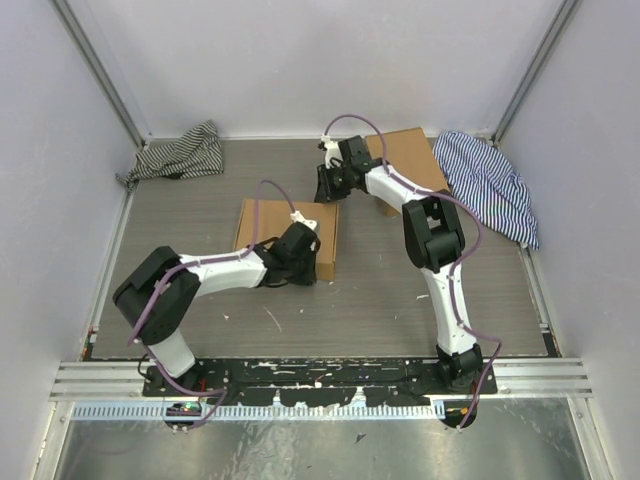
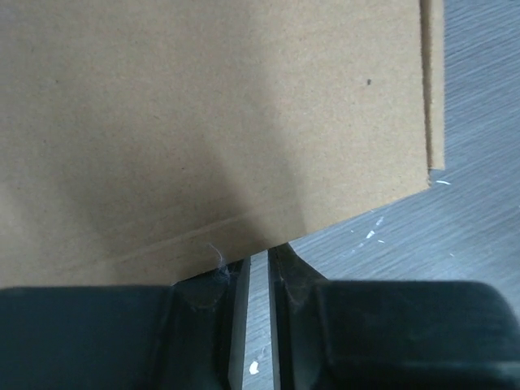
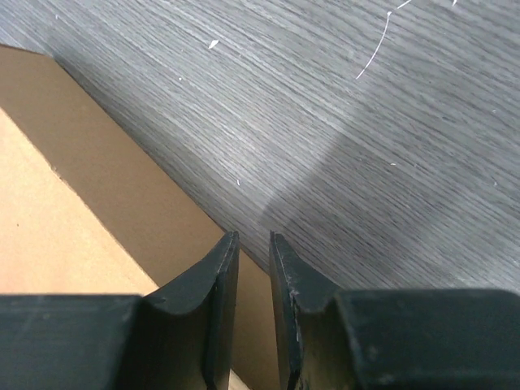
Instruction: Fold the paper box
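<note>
The paper box [image 1: 270,222] is a flat, closed brown cardboard box in the middle of the table. It fills most of the left wrist view [image 2: 203,122]. My left gripper [image 1: 300,246] is at its near right corner. The jaws [image 2: 260,258] stand a narrow slit apart, with bare table showing between them. Their tips are hidden under the box's edge. My right gripper [image 1: 326,186] hangs at the far right corner of the same box. These jaws [image 3: 253,237] are also a little apart, over that box's side wall [image 3: 122,187], and hold nothing.
A grey striped cloth [image 1: 180,152] lies in the back left corner. A blue striped cloth [image 1: 492,185] lies at the back right, next to a second, squarer box. Walls close the table on three sides. White specks dot the grey wood surface [image 3: 366,122].
</note>
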Controlling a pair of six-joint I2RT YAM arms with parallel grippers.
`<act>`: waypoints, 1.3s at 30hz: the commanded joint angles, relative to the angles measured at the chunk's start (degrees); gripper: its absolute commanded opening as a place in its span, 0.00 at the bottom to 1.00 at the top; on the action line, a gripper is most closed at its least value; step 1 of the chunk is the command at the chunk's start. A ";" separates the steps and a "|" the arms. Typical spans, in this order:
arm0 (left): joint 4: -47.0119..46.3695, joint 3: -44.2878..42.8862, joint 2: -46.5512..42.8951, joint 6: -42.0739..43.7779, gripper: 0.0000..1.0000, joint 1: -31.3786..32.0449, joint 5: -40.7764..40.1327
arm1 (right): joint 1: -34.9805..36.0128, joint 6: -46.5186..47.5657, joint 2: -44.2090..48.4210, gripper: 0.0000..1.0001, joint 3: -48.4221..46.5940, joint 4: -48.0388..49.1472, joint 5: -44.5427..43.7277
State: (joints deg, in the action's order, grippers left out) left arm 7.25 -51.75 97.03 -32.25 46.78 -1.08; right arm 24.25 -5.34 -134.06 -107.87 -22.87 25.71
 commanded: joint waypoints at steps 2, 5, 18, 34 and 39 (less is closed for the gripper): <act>-10.26 1.62 0.03 -1.30 0.17 3.14 -18.25 | 3.12 4.35 4.15 0.28 4.14 -9.42 7.83; -13.50 1.77 -0.92 -1.83 0.17 6.07 -25.63 | 3.90 4.56 5.37 0.28 6.57 -8.87 8.98; -16.43 -4.40 6.20 -2.88 0.04 15.47 -51.55 | 7.30 11.08 2.62 0.27 6.15 -17.25 12.49; 2.46 -4.17 -4.64 -4.00 0.27 17.77 -37.66 | 3.68 0.19 5.77 0.26 2.74 -15.89 -5.83; 8.38 -2.71 -8.18 -8.47 0.29 19.40 -36.84 | 3.52 0.21 6.53 0.29 -1.80 -16.29 -7.16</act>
State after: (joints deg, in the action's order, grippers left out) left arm 12.14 -53.60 92.47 -36.82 65.78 -35.66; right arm 27.05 -4.47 -130.13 -105.93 -30.65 20.05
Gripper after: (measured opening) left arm 0.285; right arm 0.279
